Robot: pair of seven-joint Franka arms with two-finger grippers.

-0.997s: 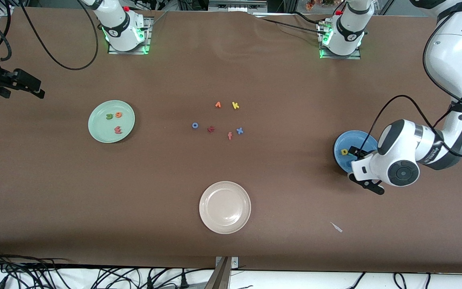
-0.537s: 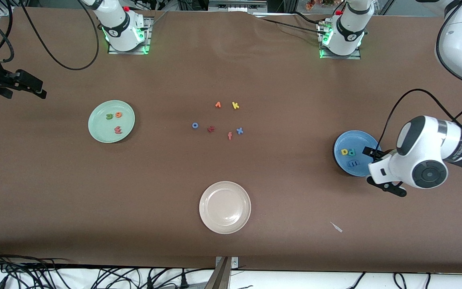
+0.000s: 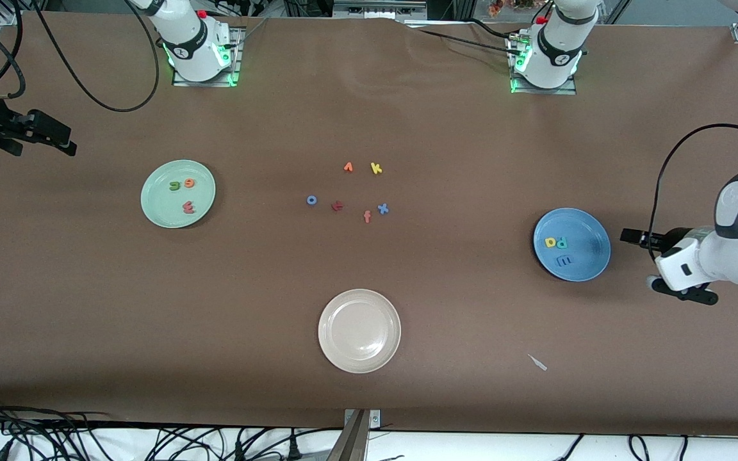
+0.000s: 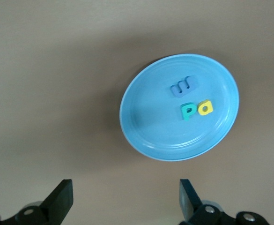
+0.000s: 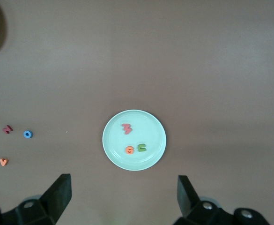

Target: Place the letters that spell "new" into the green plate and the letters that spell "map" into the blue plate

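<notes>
The pale green plate (image 3: pixel 163 208) holds a green "n" (image 3: pixel 175 186), an orange "e" (image 3: pixel 188 184) and a pinkish-red "w" (image 3: pixel 188 207). In the right wrist view the same plate (image 5: pixel 151 125) shows with all three letters. The blue plate (image 3: pixel 590 256) carries a yellow "a" (image 3: pixel 551 242), a teal "p" (image 3: pixel 562 242) and a blue "m" (image 3: pixel 563 260); the left wrist view shows this plate (image 4: pixel 144 131) too. My left gripper (image 3: pixel 644 262) hangs open and empty over bare table beside the blue plate. My right gripper (image 3: pixel 55 137) hangs open and empty near the right arm's end of the table.
A cream-white plate (image 3: pixel 359 358) lies near the front camera. Loose letters lie mid-table: orange "v" (image 3: pixel 348 167), yellow "k" (image 3: pixel 376 168), blue "o" (image 3: pixel 311 200), dark red "t" (image 3: pixel 337 205), orange "f" (image 3: pixel 367 216), blue "x" (image 3: pixel 382 208). A small white scrap (image 3: pixel 537 362) lies nearer the front camera than the blue plate.
My left arm has drawn away from over the blue plate toward its own end of the table, uncovering the three letters. The right arm has hardly moved.
</notes>
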